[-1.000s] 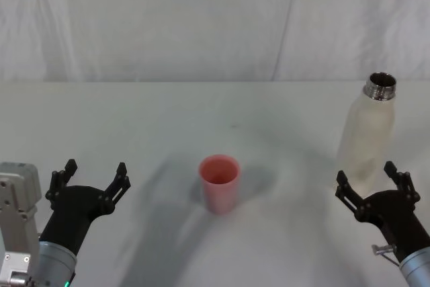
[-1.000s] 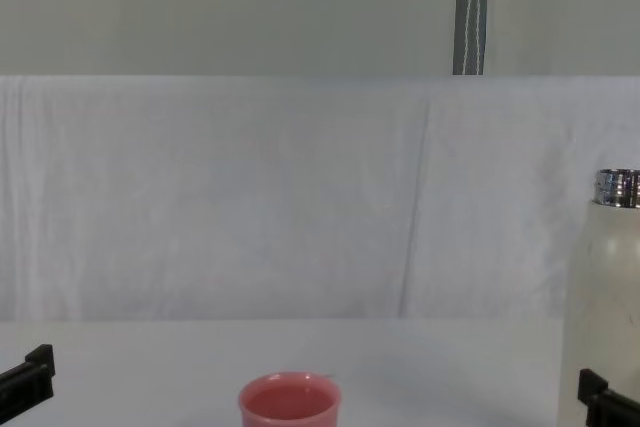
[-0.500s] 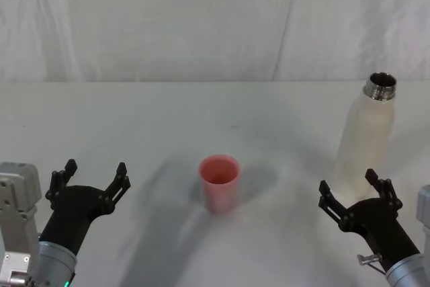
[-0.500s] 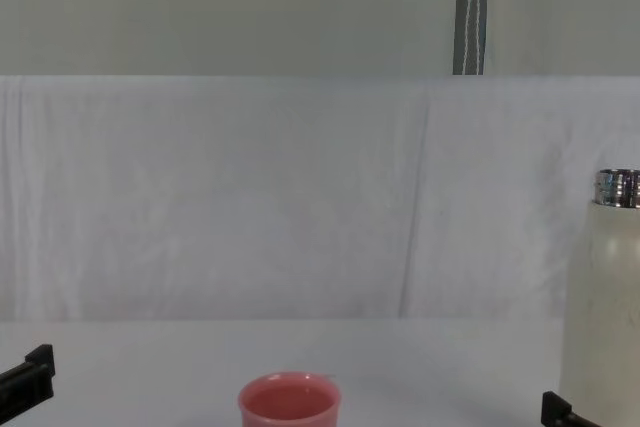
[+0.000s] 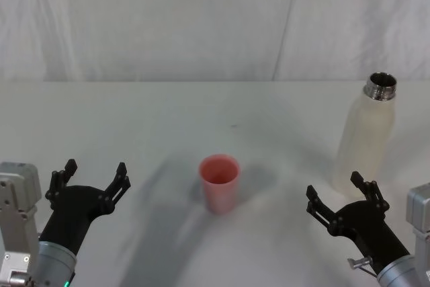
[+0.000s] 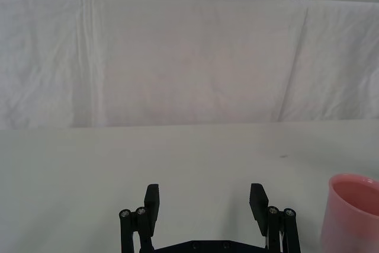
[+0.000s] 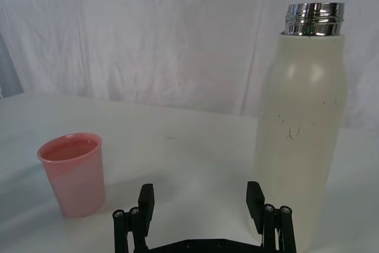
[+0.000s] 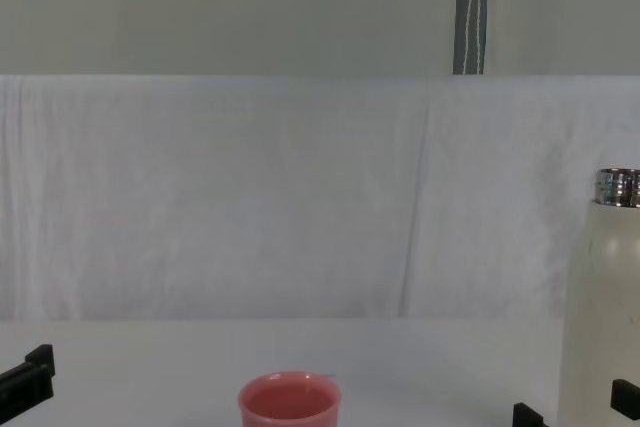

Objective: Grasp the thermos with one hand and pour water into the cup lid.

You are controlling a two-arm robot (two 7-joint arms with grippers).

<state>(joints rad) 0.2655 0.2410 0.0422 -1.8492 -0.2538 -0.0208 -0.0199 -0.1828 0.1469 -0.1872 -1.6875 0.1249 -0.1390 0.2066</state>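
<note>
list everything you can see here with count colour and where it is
thermos: 1, cream-white with a shiny steel neck, no cap on, upright on the table's right side
cup lid: 1, pink, upright near the table's middle, apart from the thermos
table: 1, white, bearing both things
cloth backdrop: 1, white, hanging behind the table
pole: 1, grey metal, standing above the backdrop
left gripper: 1, black, fingers open, at the table's near left, holding nothing
right gripper: 1, black, fingers open, at the near right, just in front of the thermos and slightly to its left, not touching it
</note>
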